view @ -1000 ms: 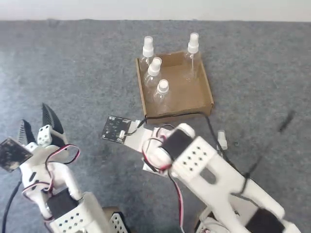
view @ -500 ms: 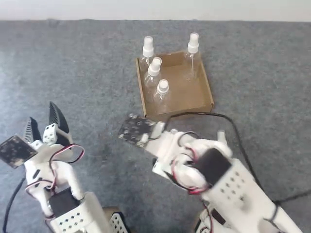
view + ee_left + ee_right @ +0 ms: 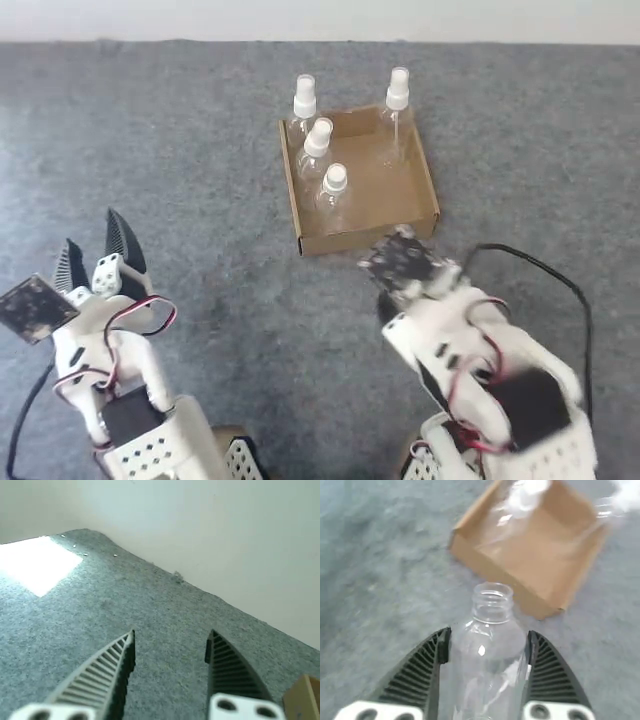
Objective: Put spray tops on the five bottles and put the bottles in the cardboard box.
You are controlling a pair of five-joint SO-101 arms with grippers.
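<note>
Grey carpeted desk (image 3: pixel 150 150), cardboard box (image 3: pixel 424 205) near its far edge holds four spray-topped bottles (image 3: pixel 333 190), right gripper (image 3: pixel 488 631) pinches an open-necked bottle (image 3: pixel 492 607), left gripper (image 3: pixel 172 633) fingers spread.

Left gripper (image 3: pixel 170 645) spread wide (seemingly angled upward); right gripper (image 3: pixel 487 639) clamps bottle (image 3: pixel 491 605).

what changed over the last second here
The right gripper, clamped on the uncapped bottle, swung rightward, ending at the near right corner of the cardboard box. The left gripper crept slightly rightward, open. The four capped bottles in the box stayed put.
</note>
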